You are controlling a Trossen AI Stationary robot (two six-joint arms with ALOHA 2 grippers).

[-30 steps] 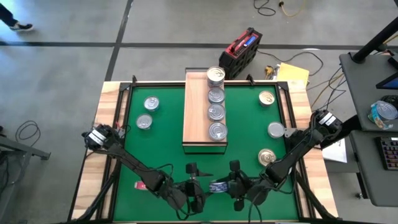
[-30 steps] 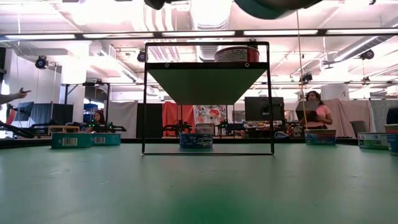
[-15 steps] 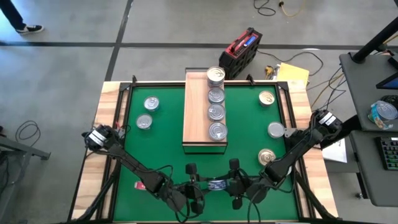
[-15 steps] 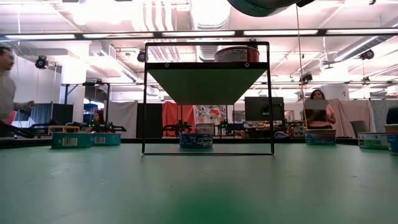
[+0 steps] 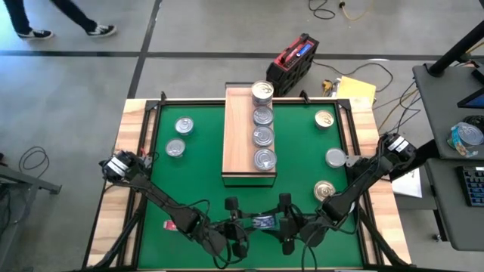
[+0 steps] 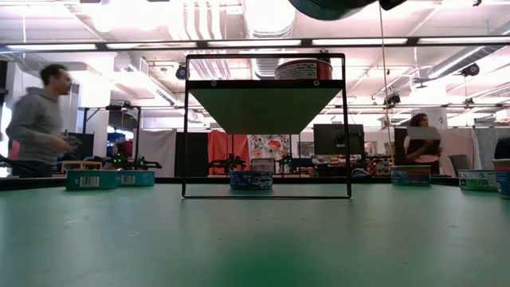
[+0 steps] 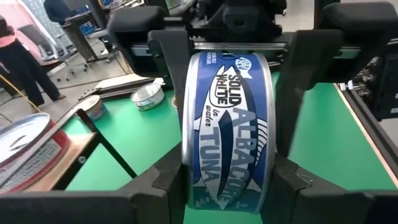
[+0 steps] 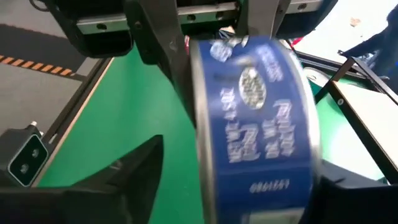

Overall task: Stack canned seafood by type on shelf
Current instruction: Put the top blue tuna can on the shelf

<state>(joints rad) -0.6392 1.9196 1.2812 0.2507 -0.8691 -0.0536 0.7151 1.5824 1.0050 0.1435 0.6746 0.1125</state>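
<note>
We count four tins in a row on the shelf (image 5: 248, 136), running along its right side from the far end to the near end, the far one (image 5: 262, 91) looking taller than the rest. Five more tins lie on the green mat (image 5: 197, 189): two toward the left edge (image 5: 184, 125) (image 5: 175, 148) and three toward the right edge, at the far right corner (image 5: 324, 119), halfway down (image 5: 335, 157) and nearer us (image 5: 324, 190). A tenth tin (image 5: 263, 222), blue-labelled tuna, is held up over the near edge of the mat, between the two grippers. A small red object (image 5: 171, 224) lies near the near left corner.

The left gripper (image 5: 234, 221) has its fingers (image 7: 168, 180) pressed against both flat faces of the tuna tin (image 7: 227, 124), which stands on edge between them; it has firm hold of it. The right gripper (image 5: 284, 221) faces it from the other side, its fingers (image 8: 155, 43) standing a little wider than the same tin (image 8: 258, 118), with a gap visible on at least one side, so it seems loosened rather than gripping.

In the low view a person (image 6: 36, 119) stands beyond the table's left, another (image 6: 421, 143) beyond its right.
</note>
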